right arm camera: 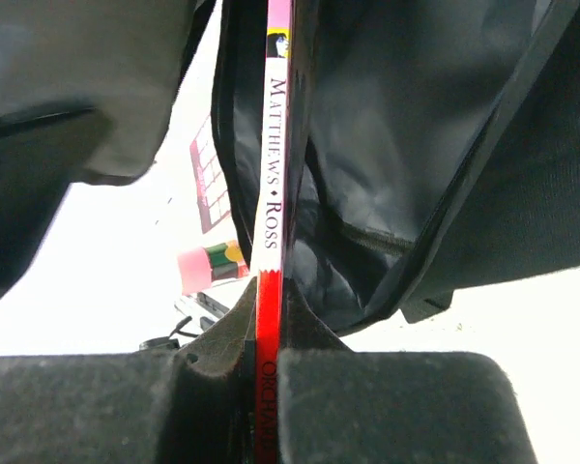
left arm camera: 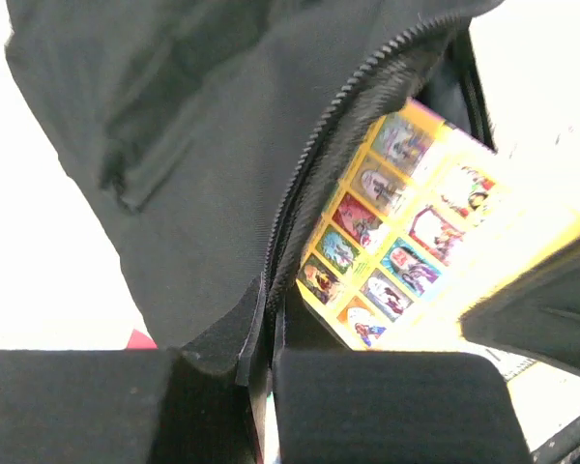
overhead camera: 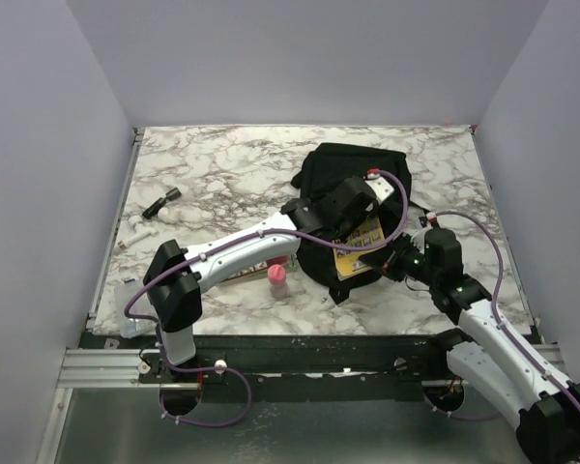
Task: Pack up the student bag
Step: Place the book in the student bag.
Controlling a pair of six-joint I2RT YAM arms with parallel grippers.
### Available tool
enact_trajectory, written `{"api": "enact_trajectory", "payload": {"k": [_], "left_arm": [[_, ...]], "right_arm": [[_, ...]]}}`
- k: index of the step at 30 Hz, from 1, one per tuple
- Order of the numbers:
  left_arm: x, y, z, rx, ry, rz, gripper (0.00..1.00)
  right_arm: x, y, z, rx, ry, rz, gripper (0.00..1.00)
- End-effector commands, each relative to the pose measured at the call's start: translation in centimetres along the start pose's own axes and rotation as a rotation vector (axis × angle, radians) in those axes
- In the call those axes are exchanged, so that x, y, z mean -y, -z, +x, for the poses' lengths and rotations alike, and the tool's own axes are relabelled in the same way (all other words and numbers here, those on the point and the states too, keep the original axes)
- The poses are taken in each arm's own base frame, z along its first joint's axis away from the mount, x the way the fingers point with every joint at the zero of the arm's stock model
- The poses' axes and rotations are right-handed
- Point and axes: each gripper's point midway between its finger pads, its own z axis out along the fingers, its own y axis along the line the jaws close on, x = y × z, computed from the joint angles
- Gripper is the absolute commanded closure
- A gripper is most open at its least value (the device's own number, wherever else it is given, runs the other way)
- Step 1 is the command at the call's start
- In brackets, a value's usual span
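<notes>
The student bag (overhead camera: 340, 166) is a large black backpack lying at the centre right of the table. My left gripper (overhead camera: 356, 205) is shut on the fabric edge beside the bag's zip (left arm camera: 309, 164) and holds the opening up; its pads (left arm camera: 387, 406) fill the bottom of the left wrist view. My right gripper (overhead camera: 406, 259) is shut on the red and white spine of a thin book (right arm camera: 271, 193). The book's yellow cover with small pictures (left arm camera: 406, 232) sits at the mouth of the bag (right arm camera: 396, 145), partly inside it. It shows in the top view (overhead camera: 360, 246) too.
A pink-capped bottle (overhead camera: 277, 280) stands by the bag's near edge, next to another book (overhead camera: 251, 273) under my left arm. A black marker (overhead camera: 160, 203) and a small white item (overhead camera: 135, 235) lie at the far left. A clear container (overhead camera: 130, 319) sits at the near left edge.
</notes>
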Motion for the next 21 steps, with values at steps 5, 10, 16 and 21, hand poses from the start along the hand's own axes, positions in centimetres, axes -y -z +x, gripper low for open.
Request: {"api": "enact_trajectory", "payload": {"k": [5, 10, 16, 21], "left_arm": [[-0.7, 4.3, -8.9, 0.195, 0.062, 0.029, 1.0], [-0.3, 4.2, -11.2, 0.204, 0.135, 0.052, 1.0], [0.0, 4.8, -13.7, 0.25, 0.174, 0.098, 1.0], [0.5, 4.2, -14.2, 0.253, 0.169, 0.116, 1.0]], "right_arm": [[-4.7, 0.1, -7.0, -0.003, 0.115, -0.165, 0.99], [-4.3, 0.2, -9.6, -0.035, -0.008, -0.249, 0.99], [-2.3, -1.0, -8.6, -0.099, -0.081, -0.213, 0.99], [0.9, -1.5, -7.9, -0.09, -0.069, -0.072, 0.99]]}}
